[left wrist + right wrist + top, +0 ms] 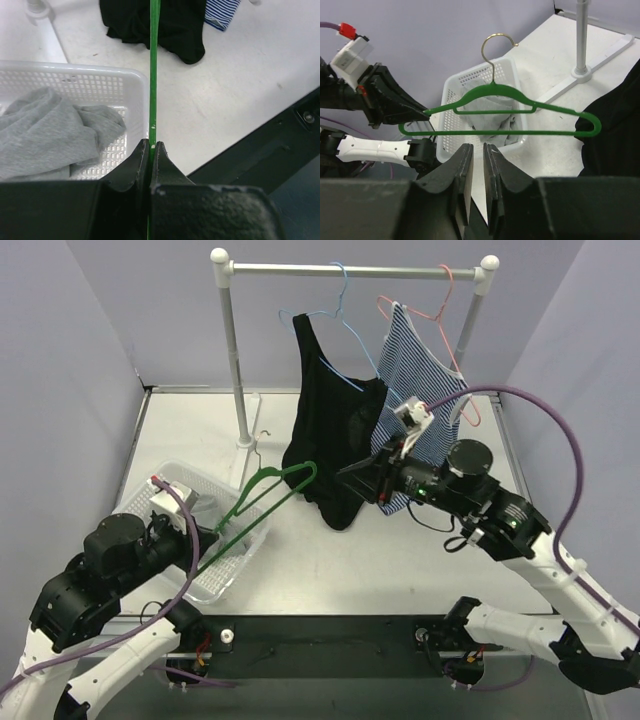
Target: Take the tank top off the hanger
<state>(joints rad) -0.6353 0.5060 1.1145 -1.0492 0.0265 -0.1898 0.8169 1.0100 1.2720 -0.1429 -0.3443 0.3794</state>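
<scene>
Left wrist: green hanger (154, 65) (no legible writing) in left gripper (150, 149).

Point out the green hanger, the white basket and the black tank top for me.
green hanger (520, 133): right wrist view, on its bottom bar.
white basket (75, 71): left wrist view, on its far rim.
black tank top (325, 435): top external view, on its body.

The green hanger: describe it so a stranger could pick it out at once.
Start at the white clothes rack at the back of the table, then come forward to the white basket on the left. The green hanger is held above it, bare, pinched by the left end effector. The blue hanger and pink hanger hang on the rack with tops.
</scene>
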